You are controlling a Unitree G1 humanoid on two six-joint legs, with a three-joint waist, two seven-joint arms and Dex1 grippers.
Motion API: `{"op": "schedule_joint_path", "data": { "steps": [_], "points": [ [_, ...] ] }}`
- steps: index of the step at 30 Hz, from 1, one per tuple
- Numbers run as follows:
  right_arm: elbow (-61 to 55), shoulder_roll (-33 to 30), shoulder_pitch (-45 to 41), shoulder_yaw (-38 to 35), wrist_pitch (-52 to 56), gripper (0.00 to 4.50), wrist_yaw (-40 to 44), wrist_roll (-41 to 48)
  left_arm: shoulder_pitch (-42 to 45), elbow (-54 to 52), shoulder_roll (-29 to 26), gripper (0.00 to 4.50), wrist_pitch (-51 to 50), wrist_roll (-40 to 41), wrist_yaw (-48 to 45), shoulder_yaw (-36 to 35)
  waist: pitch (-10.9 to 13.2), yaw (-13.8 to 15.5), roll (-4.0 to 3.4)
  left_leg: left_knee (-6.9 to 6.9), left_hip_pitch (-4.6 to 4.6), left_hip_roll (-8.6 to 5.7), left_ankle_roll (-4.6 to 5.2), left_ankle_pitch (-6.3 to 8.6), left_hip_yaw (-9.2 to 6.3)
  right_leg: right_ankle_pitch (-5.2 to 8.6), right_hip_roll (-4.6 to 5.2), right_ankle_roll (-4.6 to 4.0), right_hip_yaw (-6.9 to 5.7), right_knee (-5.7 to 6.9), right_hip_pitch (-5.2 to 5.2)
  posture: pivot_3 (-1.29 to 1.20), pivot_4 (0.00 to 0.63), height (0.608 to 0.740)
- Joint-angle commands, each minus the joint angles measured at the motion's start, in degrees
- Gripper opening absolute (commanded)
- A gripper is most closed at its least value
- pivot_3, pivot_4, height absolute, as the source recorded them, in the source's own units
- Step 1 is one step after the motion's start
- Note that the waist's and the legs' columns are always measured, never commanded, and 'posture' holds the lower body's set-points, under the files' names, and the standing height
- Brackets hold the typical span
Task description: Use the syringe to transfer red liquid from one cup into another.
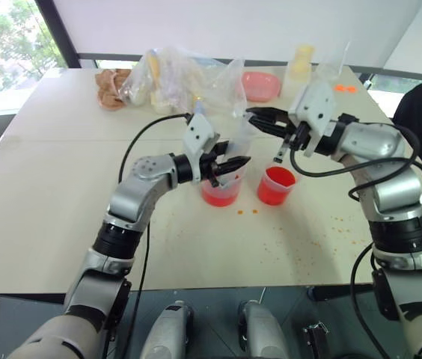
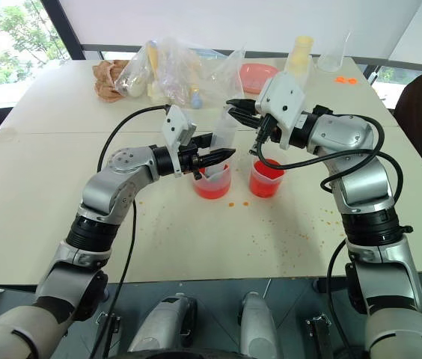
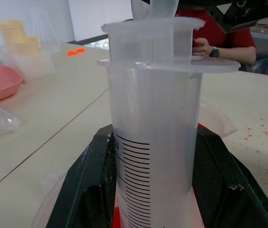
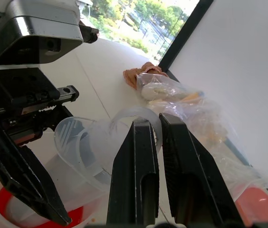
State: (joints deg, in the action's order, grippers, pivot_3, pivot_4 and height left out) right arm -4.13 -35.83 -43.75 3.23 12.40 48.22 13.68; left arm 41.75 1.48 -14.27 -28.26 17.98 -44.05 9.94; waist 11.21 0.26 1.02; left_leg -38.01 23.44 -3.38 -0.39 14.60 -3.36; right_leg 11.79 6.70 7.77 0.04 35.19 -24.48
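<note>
The clear syringe stands upright, and my left gripper is shut on its barrel just above the wider spouted cup. That cup holds red liquid at its bottom. My right gripper reaches in from the right and is shut on the top of the syringe's raised plunger. No liquid shows in the marked part of the barrel. The syringe's tip is hidden inside the cup. Just to the right stands the narrower cup, about half full of red liquid.
Red drops speckle the table in front of the cups. At the back lie crumpled plastic bags, a brown cloth, a pink dish and stacked yellow cups. A person in red sits beyond the table.
</note>
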Motion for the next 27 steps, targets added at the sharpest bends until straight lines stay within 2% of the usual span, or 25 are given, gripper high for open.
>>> {"op": "schedule_joint_path", "data": {
  "steps": [1, 16, 19, 22, 24, 25, 27],
  "points": [
    [1.12, -1.72, -5.51, -6.07, -3.42, 0.03, -4.08, -1.27, -1.23, -0.28, 0.00, 1.59, -0.76, -0.76, -1.48, 2.71, 0.00, 0.00, 0.00, 0.00, 0.00, 0.00, 0.00, 0.00, 0.00, 0.00, 0.00, 0.00, 0.00, 0.00, 0.00, 0.00, 0.150, 0.740],
    [3.06, -1.85, -6.14, -6.68, -4.93, 0.03, -5.99, -1.92, 0.50, 1.05, 0.52, 1.59, 0.20, -0.62, -0.97, 1.87, 0.00, 0.00, 0.00, 0.00, 0.00, 0.00, 0.00, 0.00, 0.01, 0.00, 0.00, 0.00, 0.00, 0.00, 0.00, 0.00, 0.150, 0.740],
    [1.98, -1.80, -5.32, -6.58, -3.40, 1.06, -4.81, 0.01, 1.92, 1.46, 1.70, 1.59, 0.04, 1.25, -0.37, -0.69, 0.00, 0.10, 0.00, 0.00, 0.00, 0.00, 0.00, 0.00, 0.01, 0.00, 0.00, 0.00, 0.00, 0.00, 0.00, 0.00, 0.150, 0.740],
    [0.96, -1.94, -4.68, -6.77, -2.54, 2.54, -4.31, 0.43, 2.86, 1.67, 2.12, 1.59, -0.21, 2.13, -0.12, -2.17, 0.00, 0.13, 0.00, 0.00, 0.00, 0.00, 0.00, 0.00, 0.01, 0.00, 0.00, 0.00, 0.00, -0.01, 0.00, 0.00, 0.150, 0.740],
    [-0.18, -2.26, -3.79, -7.14, -2.17, 3.74, -4.34, 0.16, 4.11, 1.69, 2.30, 1.59, -0.33, 2.84, 0.16, -3.24, 0.00, 0.12, 0.00, 0.00, 0.00, 0.00, 0.00, 0.00, 0.00, 0.00, 0.00, 0.00, 0.00, -0.01, 0.00, 0.00, 0.150, 0.740],
    [-1.12, -2.63, -3.01, -7.62, -1.55, 4.13, -4.13, 0.58, 4.90, 1.67, 2.38, 1.59, -0.47, 3.10, 0.51, -3.77, 0.00, 0.12, 0.00, 0.00, 0.00, 0.00, 0.00, 0.00, 0.01, 0.00, 0.00, 0.00, 0.00, -0.01, 0.00, 0.00, 0.150, 0.740],
    [-2.81, -3.27, -1.65, -8.60, -0.11, 4.13, -3.52, 1.73, 5.90, 1.71, 2.47, 1.59, -0.65, 3.15, 1.01, -4.34, 0.00, 0.13, 0.00, 0.00, 0.01, 0.00, 0.00, 0.00, 0.00, 0.00, 0.00, 0.00, 0.00, -0.01, 0.00, 0.00, 0.150, 0.740]
  ]
}}
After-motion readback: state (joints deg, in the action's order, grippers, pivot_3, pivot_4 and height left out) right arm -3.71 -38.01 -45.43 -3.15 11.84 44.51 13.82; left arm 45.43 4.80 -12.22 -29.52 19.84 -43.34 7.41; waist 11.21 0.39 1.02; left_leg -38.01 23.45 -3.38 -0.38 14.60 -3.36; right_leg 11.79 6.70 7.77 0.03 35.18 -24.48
